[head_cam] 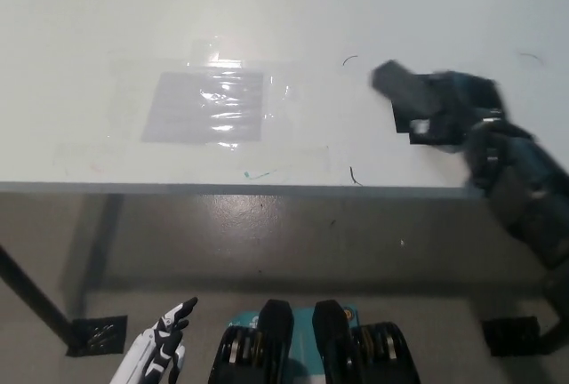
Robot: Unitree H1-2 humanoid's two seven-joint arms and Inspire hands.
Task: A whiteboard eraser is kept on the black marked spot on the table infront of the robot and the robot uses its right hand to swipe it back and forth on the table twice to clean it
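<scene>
In the head view, the black right robot hand (453,113) lies on the white worktop (293,11), its fingers closed around the dark eraser (402,84), which juts out from its far-left side and rests flat on the surface. Motion blur smears both. A shiny taped plastic sheet (209,104) lies well to its left. The white left robot hand (160,353) rests low, below the worktop edge, fingers loosely apart, holding nothing.

No legible text or labels.
</scene>
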